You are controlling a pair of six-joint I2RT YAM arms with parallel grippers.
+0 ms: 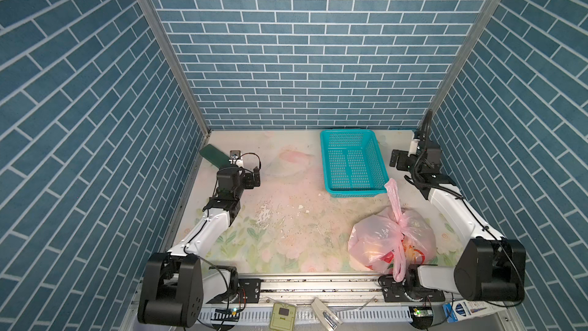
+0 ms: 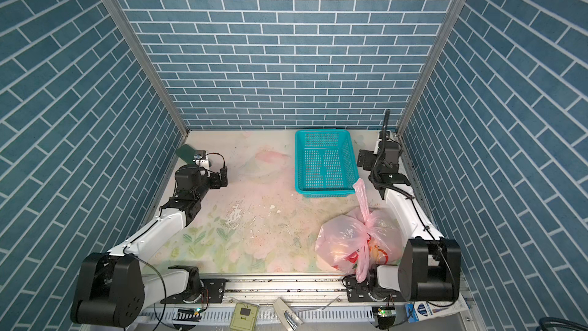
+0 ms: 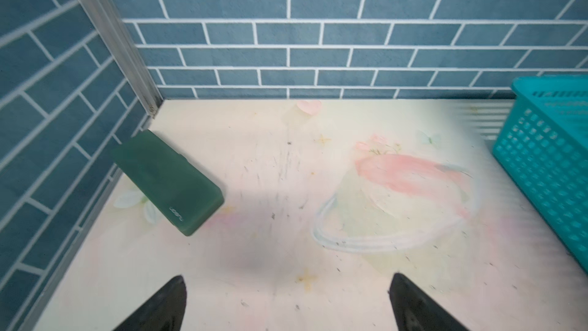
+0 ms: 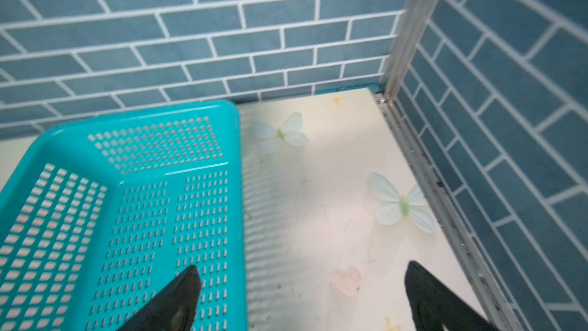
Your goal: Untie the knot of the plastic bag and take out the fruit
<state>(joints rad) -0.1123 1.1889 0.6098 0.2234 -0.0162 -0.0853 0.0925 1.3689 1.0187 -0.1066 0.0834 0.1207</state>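
The pink plastic bag (image 1: 378, 243) (image 2: 343, 243) lies bulging at the table's front right, next to the right arm's base. Its knot (image 1: 401, 225) (image 2: 366, 226) sits on top, tied. One handle loop (image 1: 392, 194) stands up from it and a second droops over the front rail. The fruit is inside the bag; only a dim orange-yellow glow shows through the plastic. My left gripper (image 1: 241, 170) (image 3: 288, 278) hovers open at the back left, far from the bag. My right gripper (image 1: 415, 157) (image 4: 302, 267) is open at the back right, beside the basket. Neither holds anything.
A teal mesh basket (image 1: 351, 191) (image 2: 321, 192) (image 3: 541, 167) (image 4: 127, 202) stands empty at the back, right of centre. A dark green block (image 1: 213, 156) (image 3: 167, 181) leans at the left wall. Brick-pattern walls close three sides. Small devices (image 1: 282, 315) lie beyond the front rail.
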